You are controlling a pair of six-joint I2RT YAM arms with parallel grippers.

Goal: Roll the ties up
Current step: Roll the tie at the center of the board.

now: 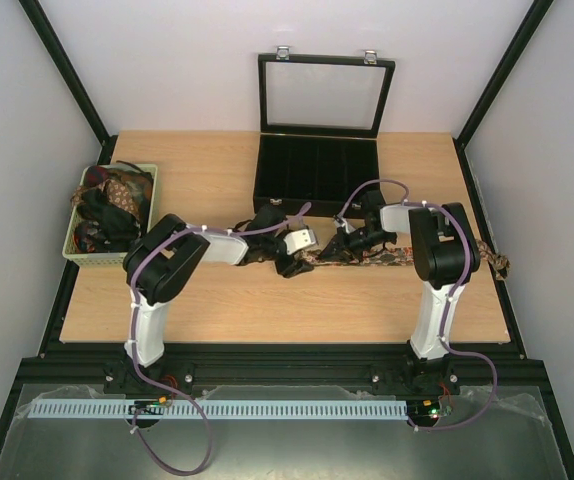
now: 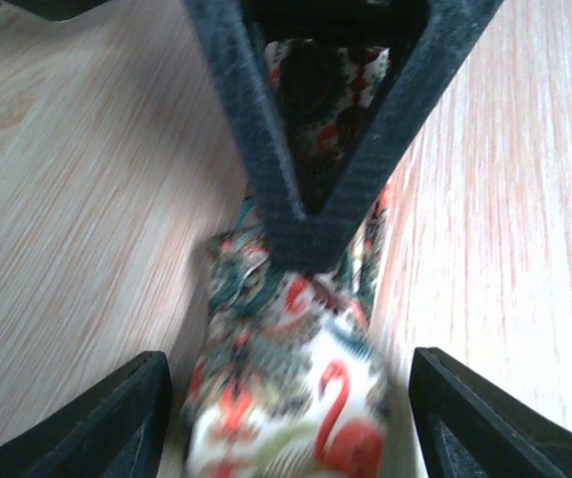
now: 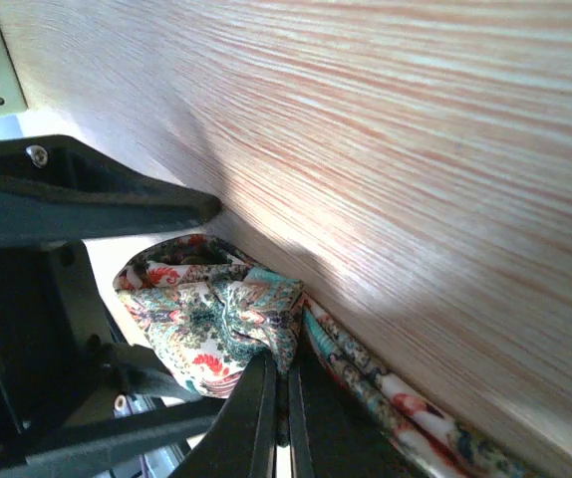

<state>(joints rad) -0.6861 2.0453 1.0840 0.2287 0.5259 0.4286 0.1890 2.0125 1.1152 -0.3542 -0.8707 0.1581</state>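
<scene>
- Wooden table [image 1: 267,310] carries one tie [image 1: 387,258], running left-right across mid-frame.
- Right gripper [image 3: 284,373] is clamped on its bunched left end.
- Left gripper [image 2: 291,383], jaws spread wide, straddles that same end, nearest for rolling.

Open black case [image 1: 315,170], green basket [image 1: 92,261]

The left hand [image 2: 288,363] shows its two black fingers [image 2: 117,418] spread wide at 7 and 5 o'clock, with the bunched tie [image 2: 301,319] between them. The tie is white, printed with red flamingos and teal paisley, and blurred toward 6 o'clock. From 12 o'clock the right hand [image 2: 311,244] forms a V, its tips pressed together on the fabric at centre. The pale wood table [image 2: 77,199] lies on both sides.
</scene>
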